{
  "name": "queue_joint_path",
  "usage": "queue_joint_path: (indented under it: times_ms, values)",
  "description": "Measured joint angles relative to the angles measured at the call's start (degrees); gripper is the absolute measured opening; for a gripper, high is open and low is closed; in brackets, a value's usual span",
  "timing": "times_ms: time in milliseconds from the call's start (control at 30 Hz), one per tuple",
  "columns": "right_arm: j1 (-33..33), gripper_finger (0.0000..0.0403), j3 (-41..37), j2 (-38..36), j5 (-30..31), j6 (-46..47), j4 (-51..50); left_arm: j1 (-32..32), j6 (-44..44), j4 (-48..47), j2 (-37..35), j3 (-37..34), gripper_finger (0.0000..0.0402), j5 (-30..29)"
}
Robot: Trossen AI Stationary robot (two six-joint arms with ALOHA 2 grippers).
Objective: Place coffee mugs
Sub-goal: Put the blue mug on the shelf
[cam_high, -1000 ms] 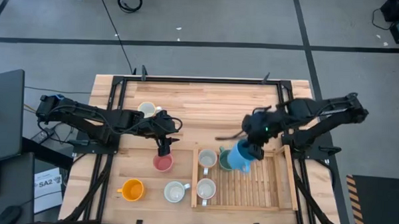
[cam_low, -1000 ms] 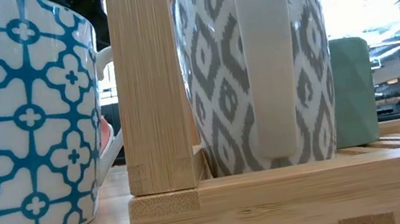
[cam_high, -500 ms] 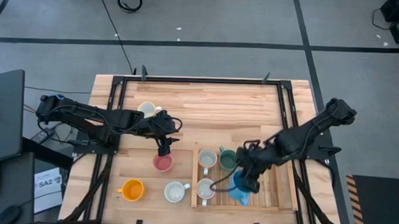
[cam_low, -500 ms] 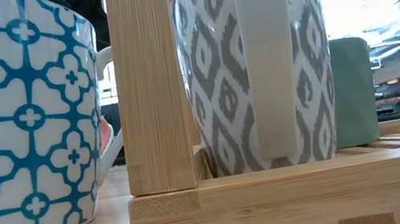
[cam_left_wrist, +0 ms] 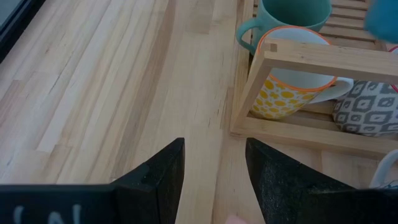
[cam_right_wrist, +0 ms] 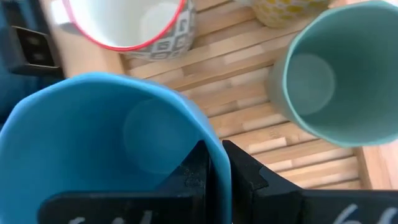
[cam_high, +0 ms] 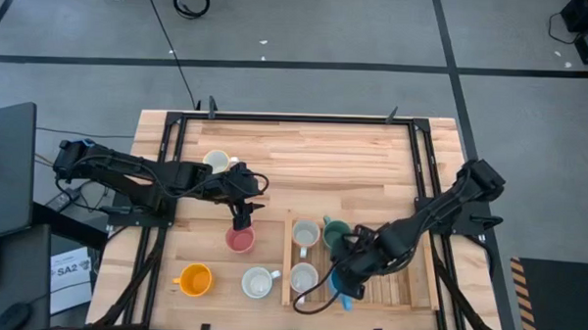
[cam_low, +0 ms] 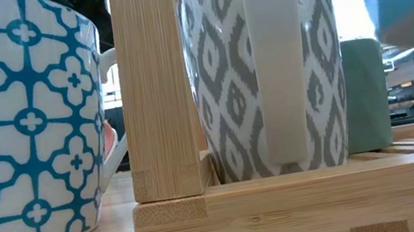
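The right hand [cam_right_wrist: 211, 163] pinches the rim of the blue mug [cam_right_wrist: 118, 149], one finger inside and one outside. It holds the mug over the wooden tray [cam_high: 407, 287], beside the green mug [cam_high: 337, 231]. The left hand [cam_left_wrist: 214, 165] is spread above the bench [cam_high: 314, 156], by the pink mug [cam_high: 238, 240].

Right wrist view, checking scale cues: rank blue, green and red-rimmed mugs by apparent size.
1. blue mug, in the right gripper, nearest camera.
2. green mug.
3. red-rimmed mug, cut off by the edge, so unsure against green.
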Motion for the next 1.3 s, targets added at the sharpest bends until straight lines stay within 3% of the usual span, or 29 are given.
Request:
queue_joint_path:
  times_ms: [667, 1300]
  values:
    - [0.07, 0.0039, -0.04, 7.27, 6.44, -0.08, 1.98, 0.0, 0.04, -0.03, 0.0, -0.02, 0.0176, 0.0]
    - [0.39, 0.0045, -0.04, 9.86, 4.51, -0.09, 4.45, 0.0, 0.11, 0.58, 0.0, -0.02, 0.0176, -0.02]
